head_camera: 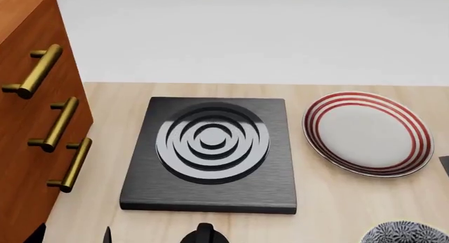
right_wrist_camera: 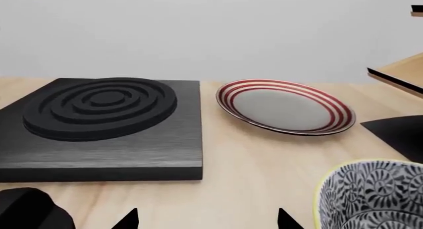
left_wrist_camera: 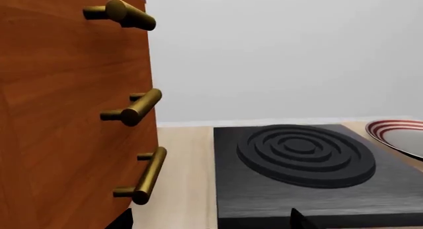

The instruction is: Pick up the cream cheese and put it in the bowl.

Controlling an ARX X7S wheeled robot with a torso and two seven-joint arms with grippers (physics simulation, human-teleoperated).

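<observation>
No cream cheese is visible in any view. From the left: cabinet (head_camera: pixel 28 148), burner block (head_camera: pixel 210 153), plate (head_camera: pixel 368 132), bowl (head_camera: pixel 414 233) at the near-right tabletop edge. Neither tool's state can be determined. Likely a light, stiff box; grip its long sides.

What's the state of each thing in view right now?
bowl: upright; inside hidden.
plate: flat on the table, nothing on it.
stove burner: flat on the table, nothing on top.
cabinet drawers: appear shut.
cream cheese: not in view.
Grippers: barely in view, can't tell.
</observation>
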